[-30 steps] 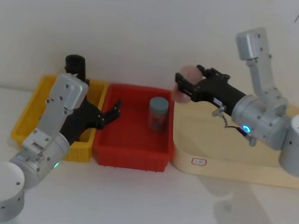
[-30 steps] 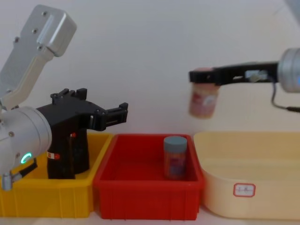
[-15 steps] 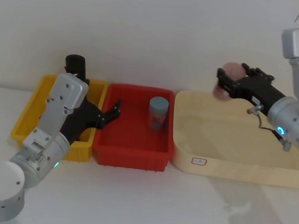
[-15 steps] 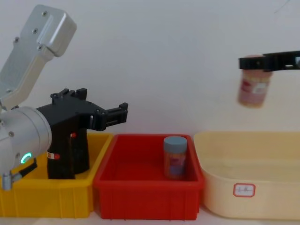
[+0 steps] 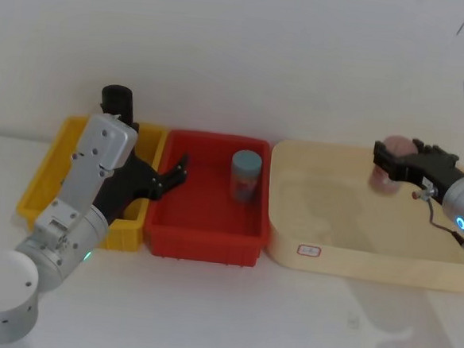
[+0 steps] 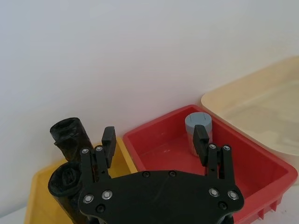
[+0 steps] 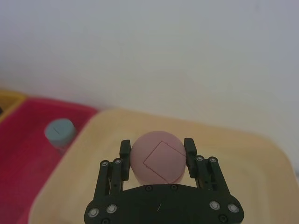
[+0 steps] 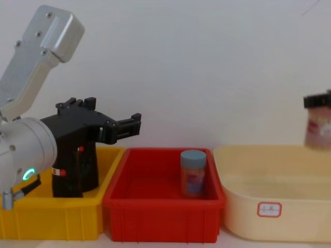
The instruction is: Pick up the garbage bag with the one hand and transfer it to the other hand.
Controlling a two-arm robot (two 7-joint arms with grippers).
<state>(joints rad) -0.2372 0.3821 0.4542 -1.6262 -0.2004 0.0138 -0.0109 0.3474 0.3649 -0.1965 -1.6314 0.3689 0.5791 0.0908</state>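
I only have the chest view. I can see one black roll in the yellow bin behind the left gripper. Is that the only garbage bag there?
Observer: No. The left wrist view shows two: a back garbage bag roll and a near garbage bag roll, both in the yellow bin.
Operator: Is the left gripper holding anything?
Observer: No. The left gripper is open, with nothing between its fingers.
Operator: And at my right edge?
Observer: The right gripper is shut on a pink-lidded jar, a finger on each side of the lid, above the cream tub.
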